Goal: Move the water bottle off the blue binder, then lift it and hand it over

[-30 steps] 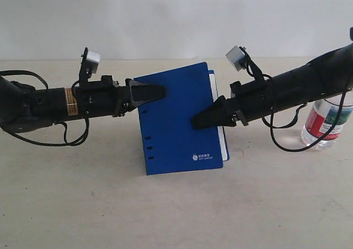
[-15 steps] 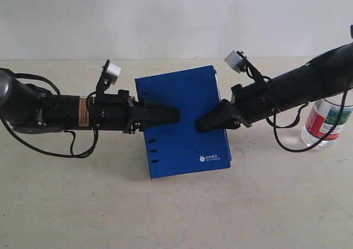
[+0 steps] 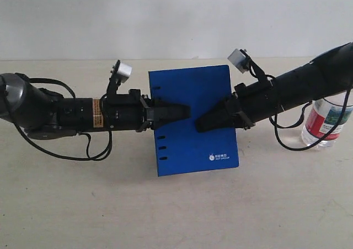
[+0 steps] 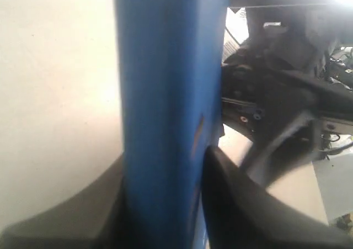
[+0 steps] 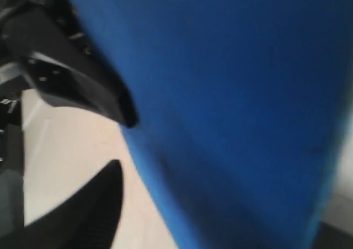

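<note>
Water bottle (image 3: pixel 324 120) in exterior view only

Left arm's fingers (image 3: pixel 174 112) clamped; right arm's fingers (image 3: pixel 212 120) opening.

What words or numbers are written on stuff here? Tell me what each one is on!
Nothing here can be read properly.
Blue binder: small white logo with tiny writing beside it, too small to read.
Water bottle: red-and-white label, print too blurred to read.
Left arm: orange sticker, writing too small to read.
</note>
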Robot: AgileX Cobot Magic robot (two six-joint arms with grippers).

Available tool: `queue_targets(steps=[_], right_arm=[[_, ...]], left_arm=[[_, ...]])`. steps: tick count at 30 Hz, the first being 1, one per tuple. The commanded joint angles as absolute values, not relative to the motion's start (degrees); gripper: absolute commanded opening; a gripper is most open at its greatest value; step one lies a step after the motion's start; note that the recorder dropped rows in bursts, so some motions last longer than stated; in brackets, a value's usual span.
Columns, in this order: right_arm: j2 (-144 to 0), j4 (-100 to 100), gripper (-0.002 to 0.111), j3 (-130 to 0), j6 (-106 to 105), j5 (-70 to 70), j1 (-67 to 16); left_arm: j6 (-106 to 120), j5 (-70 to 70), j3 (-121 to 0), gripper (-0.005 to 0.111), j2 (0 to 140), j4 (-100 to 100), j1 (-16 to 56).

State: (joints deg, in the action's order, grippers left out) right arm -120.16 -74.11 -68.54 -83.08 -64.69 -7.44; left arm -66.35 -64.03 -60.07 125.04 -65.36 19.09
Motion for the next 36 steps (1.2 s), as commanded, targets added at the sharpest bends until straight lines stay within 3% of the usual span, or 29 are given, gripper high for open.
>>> queue_targets(steps=[1, 6, 10, 15, 17, 22, 27, 31, 36], right_arm=[[-120.3, -73.7, 0.063, -68.7, -81.0, -66.5, -8.0], [-119.0, -60.5, 0.060, -68.7, -75.4, -65.9, -8.0], [-118.6, -48.0, 0.060, -68.7, -66.2, -56.6, -8.0], [-118.6, -47.6, 0.060, -68.7, -64.0, -54.8, -8.0], [-118.6, -47.7, 0.050, -68.7, -63.7, -57.3, -8.0], [-117.4, -48.4, 0.000, -68.7, -63.6, -65.0, -8.0], [-112.3, -53.5, 0.000, -68.7, -67.8, -65.4, -8.0], [-99.7, -54.1, 0.000, -68.7, -68.2, -63.5, -8.0], [-84.7, -53.3, 0.000, -68.7, -64.8, -61.1, -8.0]], left_arm=[[-63.7, -67.8, -59.8, 0.007, 123.9, -63.4, 18.1], [-61.1, -64.3, -56.9, 0.007, 121.3, -61.5, 13.6], [-56.3, -61.4, -52.9, 0.007, 117.0, -61.4, 12.5], [-53.2, -57.7, -46.5, 0.007, 110.5, -66.8, 12.7], [-50.6, -57.4, -43.7, 0.007, 107.5, -65.5, 12.7], [-39.8, -48.6, -36.6, 0.007, 96.5, -55.2, 12.7], [-27.4, -39.4, -31.0, 0.007, 84.3, -41.5, 12.7], [-15.2, -32.6, -27.7, 0.007, 69.4, -29.5, 12.7], [-18.7, -20.9, -26.3, 0.007, 54.9, -29.7, 17.0]])
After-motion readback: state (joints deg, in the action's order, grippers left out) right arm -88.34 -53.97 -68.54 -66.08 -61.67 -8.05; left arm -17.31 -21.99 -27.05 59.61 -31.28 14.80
